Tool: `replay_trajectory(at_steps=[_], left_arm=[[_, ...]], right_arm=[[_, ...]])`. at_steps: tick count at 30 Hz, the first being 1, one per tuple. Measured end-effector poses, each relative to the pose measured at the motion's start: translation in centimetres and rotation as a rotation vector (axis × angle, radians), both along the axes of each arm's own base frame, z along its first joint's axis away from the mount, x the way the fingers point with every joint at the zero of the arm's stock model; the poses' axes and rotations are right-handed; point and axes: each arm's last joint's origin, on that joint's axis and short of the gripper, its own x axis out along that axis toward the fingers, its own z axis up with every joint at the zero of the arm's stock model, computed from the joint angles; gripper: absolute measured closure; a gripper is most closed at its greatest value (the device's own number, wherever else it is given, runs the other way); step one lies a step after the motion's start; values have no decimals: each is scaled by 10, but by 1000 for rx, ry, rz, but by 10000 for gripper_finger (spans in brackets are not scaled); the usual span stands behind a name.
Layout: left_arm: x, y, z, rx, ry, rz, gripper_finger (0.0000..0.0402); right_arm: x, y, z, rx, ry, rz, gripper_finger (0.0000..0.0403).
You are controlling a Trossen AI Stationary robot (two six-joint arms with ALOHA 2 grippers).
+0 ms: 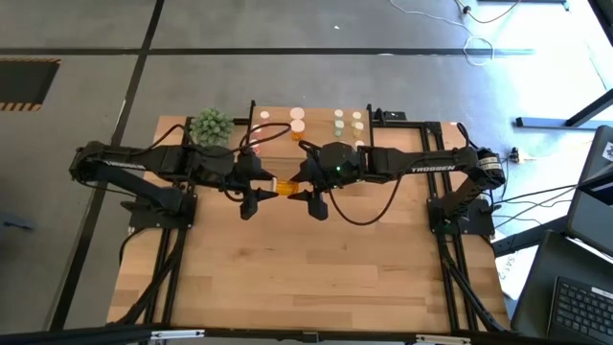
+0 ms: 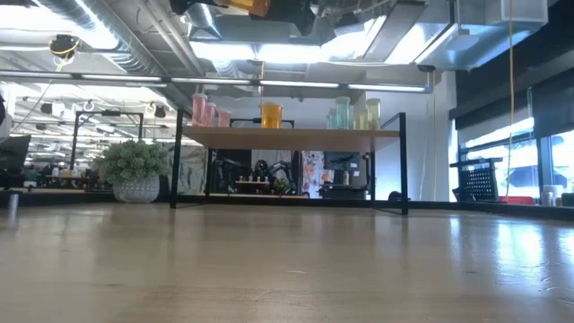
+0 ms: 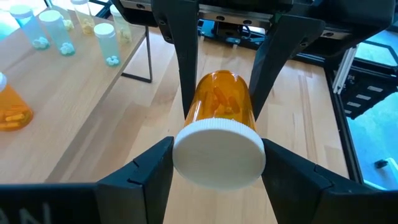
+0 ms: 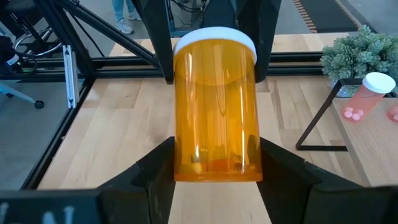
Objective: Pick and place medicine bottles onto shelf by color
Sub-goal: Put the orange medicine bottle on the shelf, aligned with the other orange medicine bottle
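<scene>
A big orange medicine bottle with a white cap lies level in the air above the middle of the table, between my two grippers. My left gripper is shut on its cap end and my right gripper on its bottom end. The low view shows the bottle high above the tabletop. The shelf stands on its black legs at the far edge, with pink bottles toward the left, two orange bottles in the middle and pale green ones on the right. My left gripper holds the bottle's white cap, pinched between its two fingers. It comes level from the table's left, fingers lying along the bottle. The bottle is lifted clear and lies level. My right gripper holds the bottle's bottom end, pinched between its two fingers. It comes level from the table's right, fingers along the bottle, facing the left gripper.
A spiky green potted plant stands at the shelf's left end. Cables loop over the table near both wrists. The near half of the wooden tabletop holds nothing. Black frame rails run along the table's left and right sides.
</scene>
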Motion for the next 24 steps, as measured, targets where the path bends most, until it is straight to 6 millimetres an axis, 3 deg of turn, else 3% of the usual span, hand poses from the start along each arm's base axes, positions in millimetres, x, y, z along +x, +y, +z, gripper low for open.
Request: replay_trajectory(at_steps=[24], left_arm=[[5,1,-4,22,18,42,190]], right_arm=[[0,0,-1,-1,3,-11,209]])
